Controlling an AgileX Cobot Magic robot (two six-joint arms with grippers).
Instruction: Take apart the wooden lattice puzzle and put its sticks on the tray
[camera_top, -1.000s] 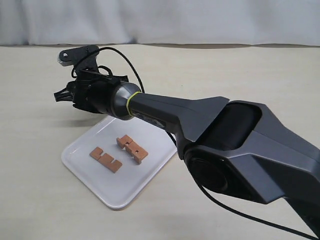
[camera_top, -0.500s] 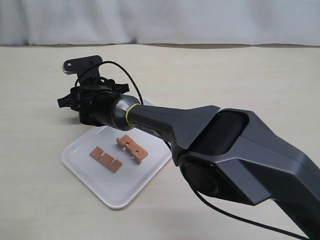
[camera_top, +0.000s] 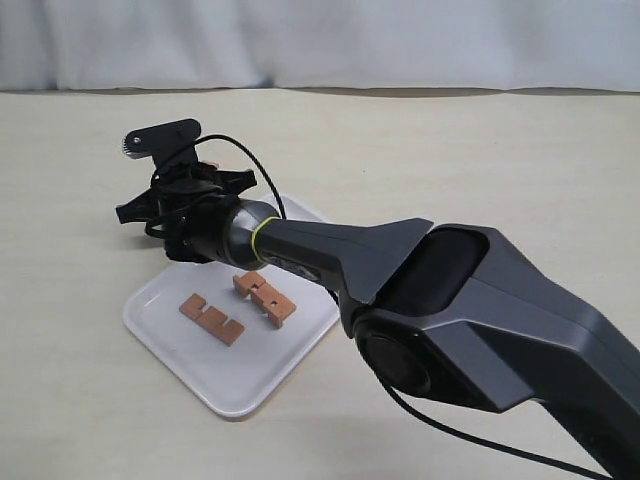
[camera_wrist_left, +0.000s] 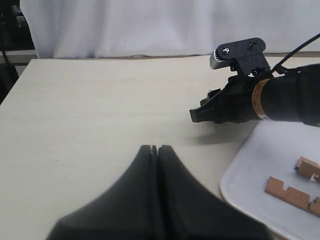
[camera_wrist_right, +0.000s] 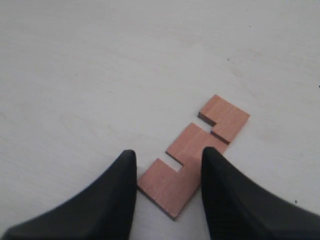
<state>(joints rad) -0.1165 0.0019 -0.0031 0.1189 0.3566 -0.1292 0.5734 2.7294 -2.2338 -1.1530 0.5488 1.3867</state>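
right claw (camera_wrist_right: 169, 152) closed on one stick (camera_wrist_right: 192, 145) (left claw (camera_wrist_left: 157, 148) closed); two on tray (camera_top: 205, 372)

The sticks (camera_top: 210, 320) look like matt, smooth-cut wood, the tray (camera_top: 200, 372) glossy white plastic, the table (camera_top: 450, 150) matt.

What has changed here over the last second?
The right gripper has dropped lower just beyond the tray and closed on a loose stick. Nothing has been released. The sticks on the tray haven't moved.

No legible text (any view)
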